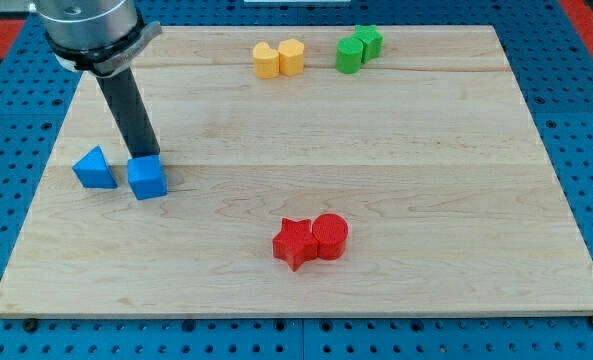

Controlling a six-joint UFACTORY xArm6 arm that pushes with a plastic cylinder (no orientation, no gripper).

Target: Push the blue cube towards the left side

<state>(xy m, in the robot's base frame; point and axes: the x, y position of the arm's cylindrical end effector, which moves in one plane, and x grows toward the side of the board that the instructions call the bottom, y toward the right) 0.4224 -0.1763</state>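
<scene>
The blue cube [147,178] sits on the wooden board [396,180] at the view's left. A blue triangular block [95,168] lies just to its left, a small gap apart. My rod comes down from the view's top left, and my tip [147,156] is right behind the cube's top edge, touching or nearly touching it on the side toward the view's top.
Two yellow blocks [278,58] sit side by side near the board's top edge. Two green blocks [359,48] sit to their right. A red star [295,243] touches a red cylinder [330,236] at lower centre. Blue pegboard surrounds the board.
</scene>
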